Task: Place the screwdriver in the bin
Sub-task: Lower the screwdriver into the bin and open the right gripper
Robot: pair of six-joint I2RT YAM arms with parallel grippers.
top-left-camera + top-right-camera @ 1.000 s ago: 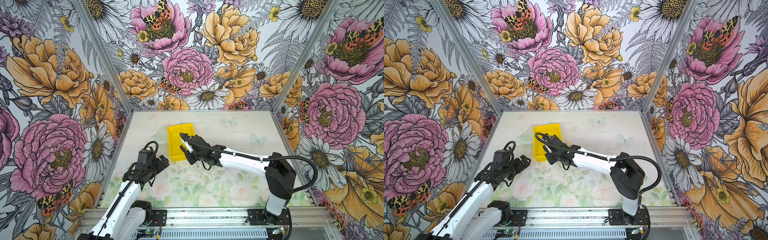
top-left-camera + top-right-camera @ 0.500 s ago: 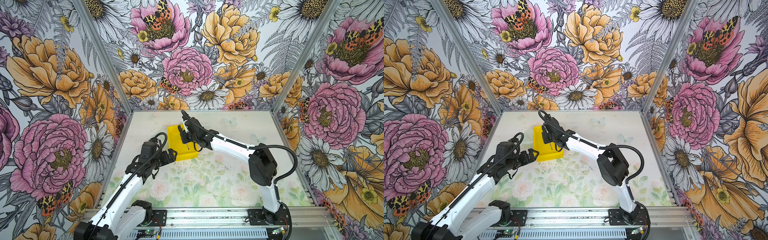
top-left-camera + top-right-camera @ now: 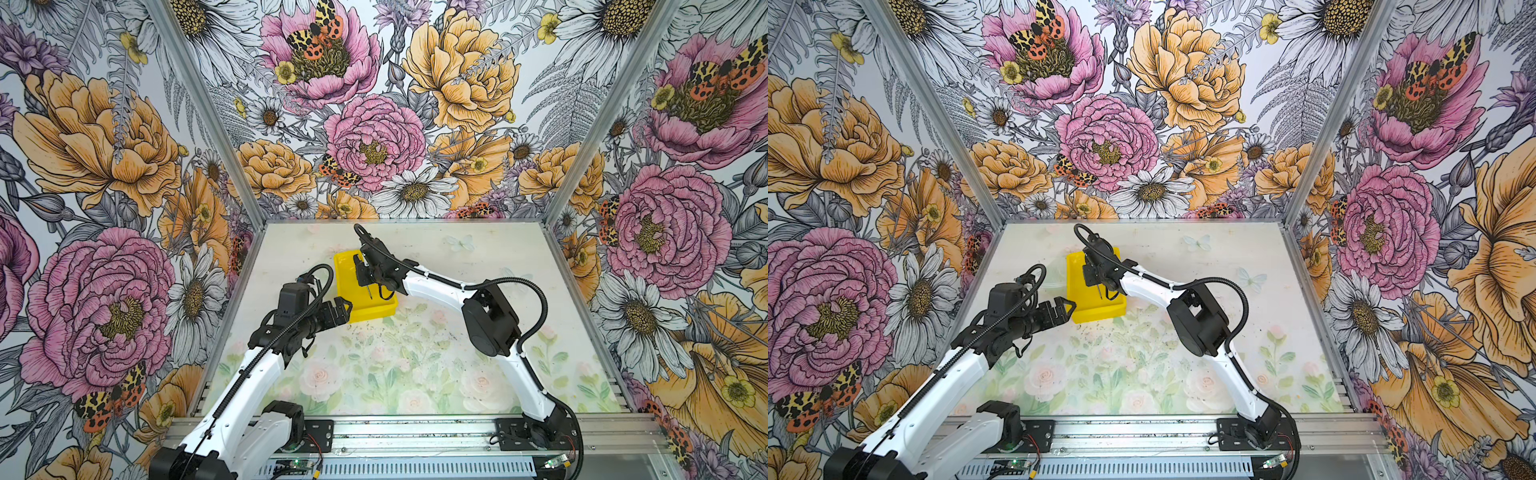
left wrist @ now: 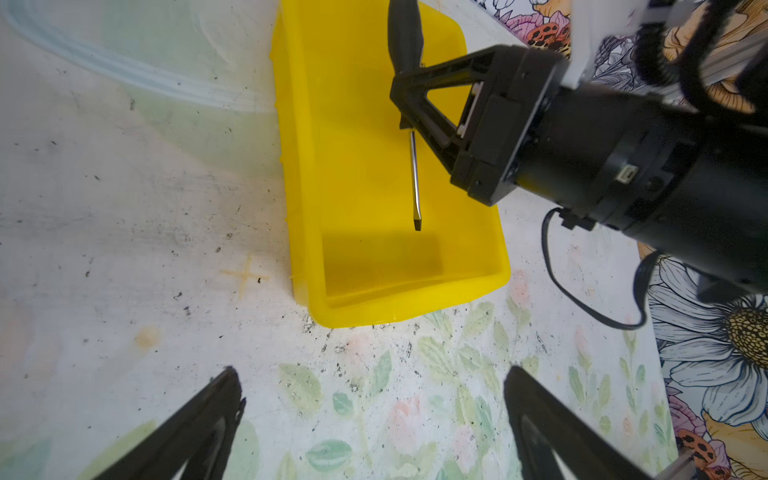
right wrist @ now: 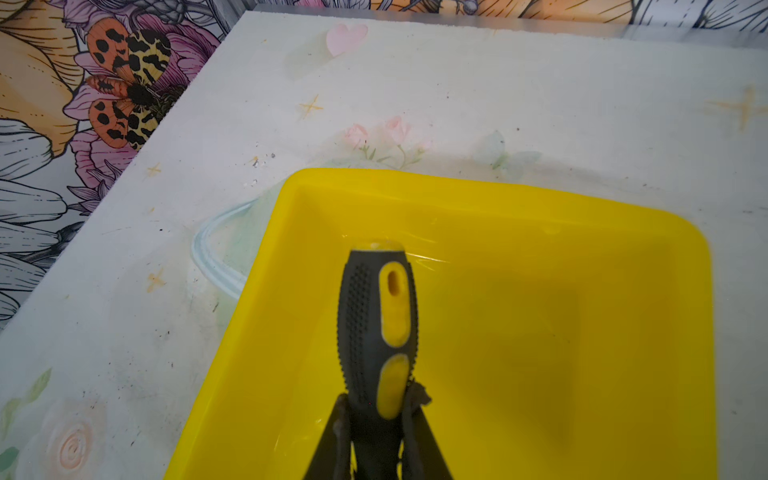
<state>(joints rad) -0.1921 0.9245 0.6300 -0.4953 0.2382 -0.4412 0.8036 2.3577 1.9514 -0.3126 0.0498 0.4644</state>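
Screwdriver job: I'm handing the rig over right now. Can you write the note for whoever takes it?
Grippers: right gripper shut on the screwdriver by its handle; left gripper open and empty, just short of the bin.
Things: screwdriver held over the bin's inside, shaft clear of the walls; nothing seen lying in the bin.
Done: pick-up and carry to the bin.
Left: lower it, open the right gripper, pull clear.

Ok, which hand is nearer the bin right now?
Right. The right hand hangs directly over the bin, shut on the screwdriver. The left hand is open, just short of the bin's near end, outside it.
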